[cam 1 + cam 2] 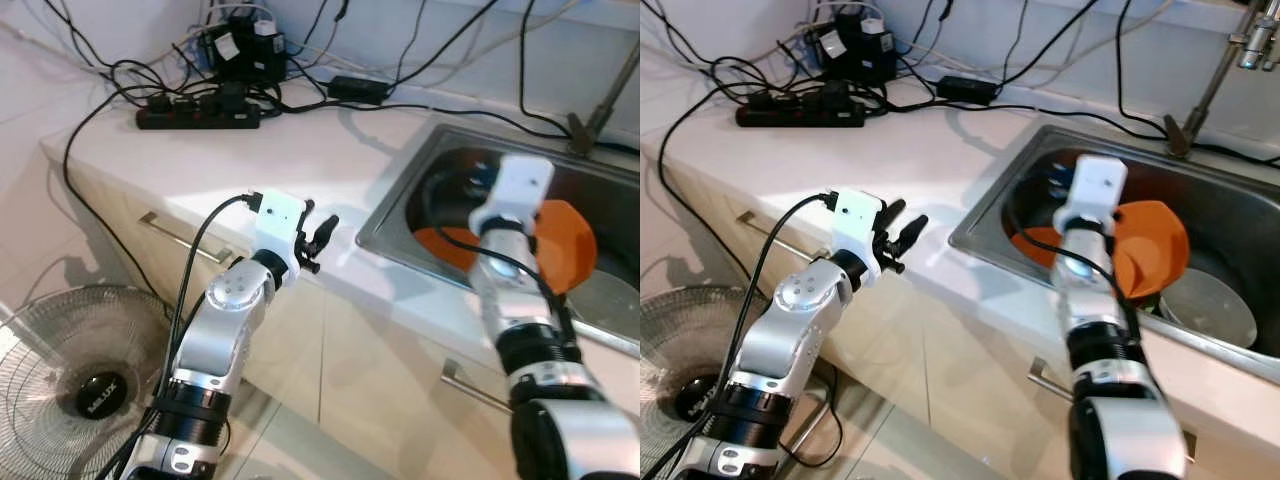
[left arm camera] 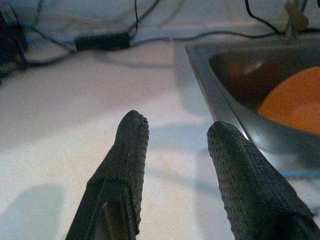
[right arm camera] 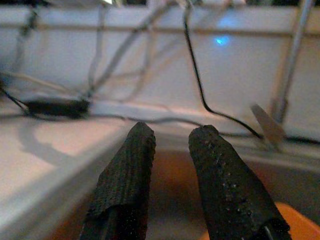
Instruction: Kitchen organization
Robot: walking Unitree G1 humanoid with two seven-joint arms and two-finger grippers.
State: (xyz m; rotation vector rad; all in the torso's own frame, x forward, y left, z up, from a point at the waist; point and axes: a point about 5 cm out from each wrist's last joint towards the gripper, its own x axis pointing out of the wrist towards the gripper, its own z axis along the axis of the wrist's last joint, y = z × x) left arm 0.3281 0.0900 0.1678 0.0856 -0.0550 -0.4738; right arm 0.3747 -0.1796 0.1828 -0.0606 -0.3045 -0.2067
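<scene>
Two silver arms are reaching over a white countertop (image 1: 300, 160). The left gripper (image 1: 322, 238) is hovering mid-frame above the counter edge, its two black fingers (image 2: 127, 150) spread narrowly with nothing between them. The right gripper (image 3: 170, 145) is hovering above the steel sink (image 1: 985, 215) at right, its two fingers slightly parted and gripping nothing. Two orange plates (image 1: 1150, 245) are lying in the sink beside one steel bowl (image 1: 1210, 305). One black power strip (image 1: 197, 116) is sitting at upper left, and one floor fan (image 1: 75, 375) is standing at lower left
</scene>
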